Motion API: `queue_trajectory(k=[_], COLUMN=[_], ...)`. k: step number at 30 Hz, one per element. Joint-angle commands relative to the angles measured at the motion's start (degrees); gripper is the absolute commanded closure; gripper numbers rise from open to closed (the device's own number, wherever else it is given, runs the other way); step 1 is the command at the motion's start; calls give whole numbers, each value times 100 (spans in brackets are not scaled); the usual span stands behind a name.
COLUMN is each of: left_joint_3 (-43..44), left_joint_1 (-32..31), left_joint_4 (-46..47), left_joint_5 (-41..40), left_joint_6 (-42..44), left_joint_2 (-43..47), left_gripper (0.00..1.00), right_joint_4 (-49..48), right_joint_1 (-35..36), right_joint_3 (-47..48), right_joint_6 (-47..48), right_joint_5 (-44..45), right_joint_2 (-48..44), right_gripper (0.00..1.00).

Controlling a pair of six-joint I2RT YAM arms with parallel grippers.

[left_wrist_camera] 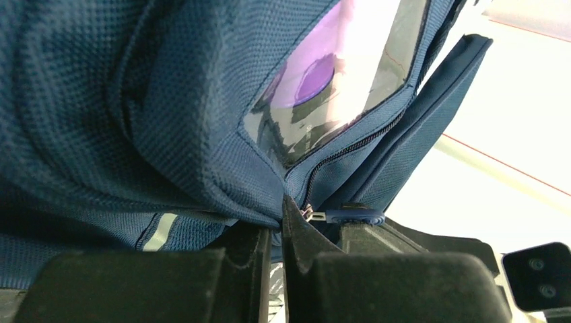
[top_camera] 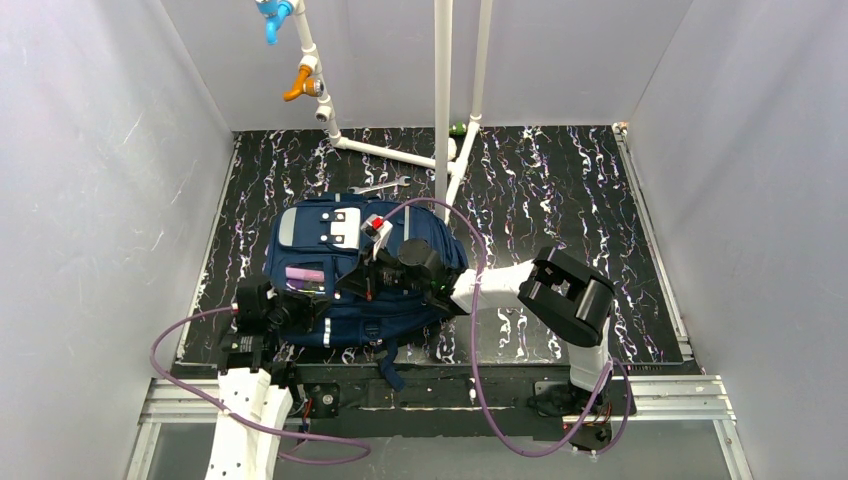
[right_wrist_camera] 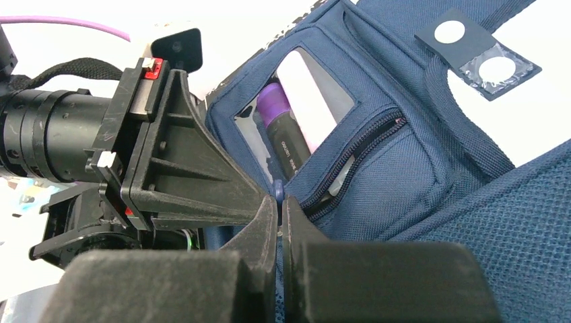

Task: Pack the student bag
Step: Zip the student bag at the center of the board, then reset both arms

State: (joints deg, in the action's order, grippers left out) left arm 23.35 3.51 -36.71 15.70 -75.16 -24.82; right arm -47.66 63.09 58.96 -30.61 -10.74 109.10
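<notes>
The navy student bag lies flat on the dark marbled table. Its front pocket has a clear window showing a purple-capped marker, which also shows in the left wrist view. The pocket zip stands partly open, with something white inside. My right gripper is shut on the blue zip pull at the zip's near end; the pull also shows in the left wrist view. My left gripper is shut on a fold of bag fabric right beside that zip end. Both grippers meet at the bag's near side.
White pipes with orange and blue valves rise at the back. A wrench lies behind the bag. A small red and white part sits on my right gripper's wrist. Grey walls close in left, right and back.
</notes>
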Motion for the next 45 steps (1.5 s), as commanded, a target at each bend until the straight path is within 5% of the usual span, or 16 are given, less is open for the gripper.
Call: queue_trajectory(k=[1,11,18,21,25,26,27,31,42,45], left_joint_3=[-148,-470,-68,445,1113,1321,1570,2593,5370,5776], left_joint_1=[9,8,2,1,6,1,6,8,-703,-1024], left_joint_4=[-455,-1383,-1171,-1379,-1683,-1816,-1951,-2381,-1642,-1450], left_joint_5=[-419,-554,-715,-724,-658,-663,-680,-775,-448,-357], left_joint_6=[502,682,967,1147,1368,1498,1695,2565,5152,5578], left_joint_2=[278,1989,1362,820,500,404,293,-77,-758,-874], left_gripper=[100,100,98,59,35,32,30,28,27,10], right_joint_4=[-404,-491,1024,2481,4479,5142,5676,7044,7829,8141], right_joint_1=[-264,-1008,-1173,-976,-921,-921,-921,-927,-930,-930], right_joint_3=[255,1702,2834,2759,2644,2652,2689,2485,1624,1967], right_joint_6=[-181,-751,-88,780,1856,2077,2270,2757,2109,2023], right_joint_5=[366,204,-112,145,673,897,1126,2439,5185,5917], right_joint_2=[-195,983,1401,724,-454,-719,-968,-2067,-5870,-6192], right_gripper=[99,99,99,96,92,15,3,2,2,2])
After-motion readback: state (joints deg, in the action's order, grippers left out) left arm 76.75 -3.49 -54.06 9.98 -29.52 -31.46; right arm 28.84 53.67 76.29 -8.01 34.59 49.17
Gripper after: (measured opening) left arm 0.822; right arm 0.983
